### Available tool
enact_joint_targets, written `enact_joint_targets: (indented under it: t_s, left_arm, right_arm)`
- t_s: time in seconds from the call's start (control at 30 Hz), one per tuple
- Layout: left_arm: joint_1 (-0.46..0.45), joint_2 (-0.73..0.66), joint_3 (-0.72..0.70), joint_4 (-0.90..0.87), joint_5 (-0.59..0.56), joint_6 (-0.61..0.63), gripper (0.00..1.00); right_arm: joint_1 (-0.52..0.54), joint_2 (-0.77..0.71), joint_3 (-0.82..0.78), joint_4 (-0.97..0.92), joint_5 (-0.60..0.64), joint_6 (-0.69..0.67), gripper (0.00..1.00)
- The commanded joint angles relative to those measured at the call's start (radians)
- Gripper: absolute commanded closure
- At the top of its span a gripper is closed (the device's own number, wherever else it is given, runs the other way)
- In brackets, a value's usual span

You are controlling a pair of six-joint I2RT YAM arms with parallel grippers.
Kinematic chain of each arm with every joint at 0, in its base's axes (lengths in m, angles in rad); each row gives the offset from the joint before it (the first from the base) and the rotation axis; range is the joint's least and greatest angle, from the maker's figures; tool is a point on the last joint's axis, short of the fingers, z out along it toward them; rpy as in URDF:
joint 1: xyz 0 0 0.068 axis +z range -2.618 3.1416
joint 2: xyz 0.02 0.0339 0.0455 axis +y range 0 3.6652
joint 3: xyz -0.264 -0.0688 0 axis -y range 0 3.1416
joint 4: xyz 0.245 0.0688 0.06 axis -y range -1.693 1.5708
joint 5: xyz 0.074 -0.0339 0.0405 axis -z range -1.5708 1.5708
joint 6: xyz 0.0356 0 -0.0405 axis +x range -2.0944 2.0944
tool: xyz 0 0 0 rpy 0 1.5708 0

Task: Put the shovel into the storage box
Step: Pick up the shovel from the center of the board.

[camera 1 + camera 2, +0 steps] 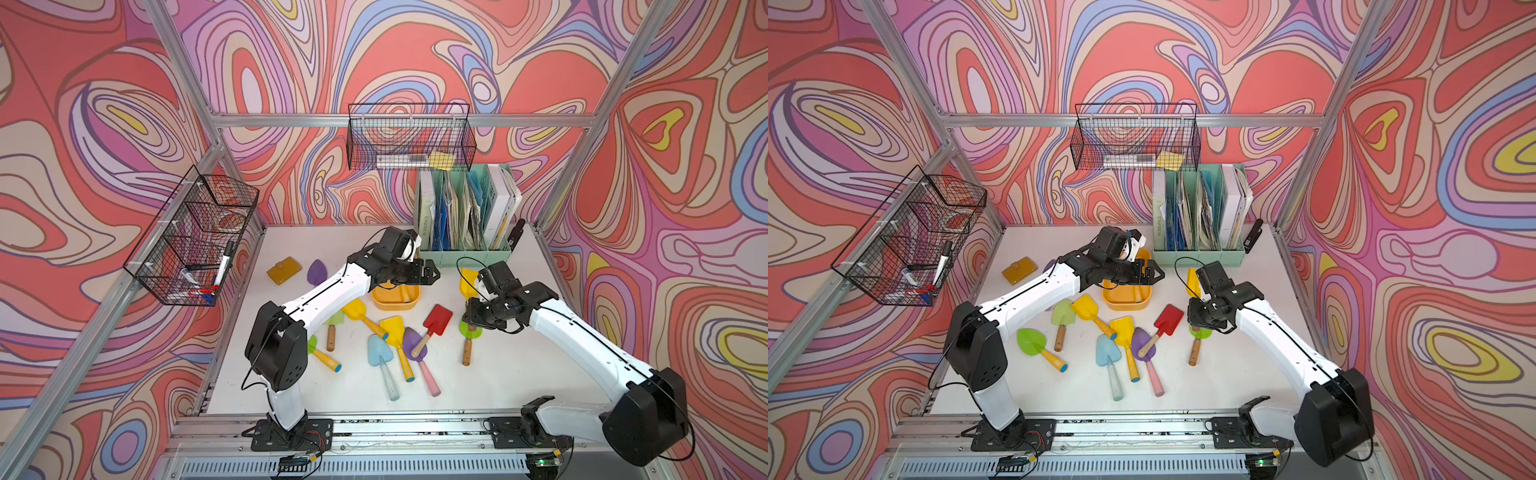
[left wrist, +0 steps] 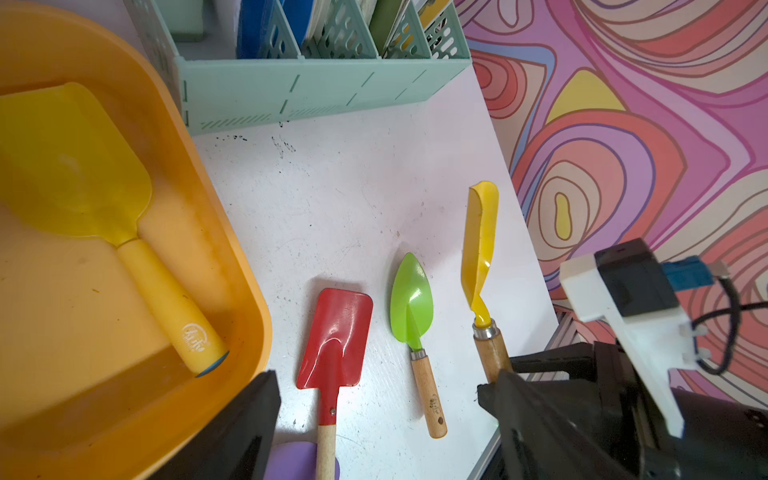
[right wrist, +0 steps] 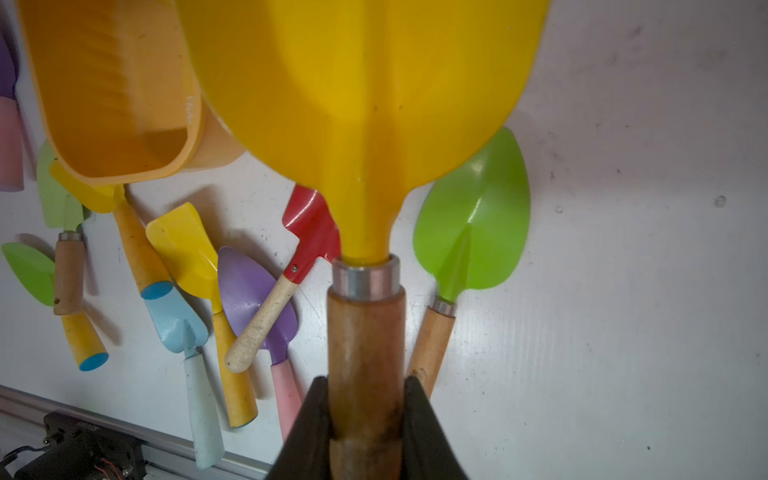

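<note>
Right claw (image 3: 365, 388) clamps yellow shovel (image 3: 365, 83); left claw (image 2: 380, 388) gapes wide; book (image 1: 1159, 226) reads "WORKSPACE".

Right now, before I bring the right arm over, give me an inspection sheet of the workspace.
Surface: white table, scuffed and speckled.
Job's things: orange box holds one yellow shovel; a wood-handled shovel is held off the table.
Clutter: loose shovels near the box; green file rack behind it.
Grippers: left gripper open, empty, above the box; right gripper shut on the wood-handled shovel.
Cables: black loop at the right wrist, hanging free.
Surroundings: side wire basket and back wire basket on the frame; patterned walls.
</note>
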Motion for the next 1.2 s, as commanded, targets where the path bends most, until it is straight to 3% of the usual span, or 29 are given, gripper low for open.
enact_joint_targets:
  t_s: [0.0,0.37,0.57,0.67,0.9,1.17]
  left_arm:
    - [-0.019,0.022,0.040,-0.026,-0.042,0.009,0.14]
    - [-0.044,0.073,0.086,-0.076,-0.129,0.021,0.18]
    - [-0.047,0.108,0.098,-0.098,-0.213,0.003,0.26]
    - [-0.047,0.119,0.098,-0.094,-0.237,-0.010,0.34]
    - [-0.045,0.132,0.106,-0.080,-0.256,-0.028,0.66]
    - [-0.047,0.147,0.118,-0.093,-0.273,-0.032,0.84]
  right_arm:
    - [0.040,0.066,0.070,0.031,-0.034,-0.021,1.00]
    - [0.122,0.194,0.182,0.057,-0.026,-0.004,1.00]
    - [0.148,0.216,0.208,0.059,-0.027,0.005,1.00]
    - [0.155,0.222,0.220,0.056,-0.028,0.005,1.00]
    - [0.166,0.237,0.238,0.052,-0.027,0.006,1.00]
    - [0.177,0.252,0.247,0.055,-0.026,0.009,1.00]
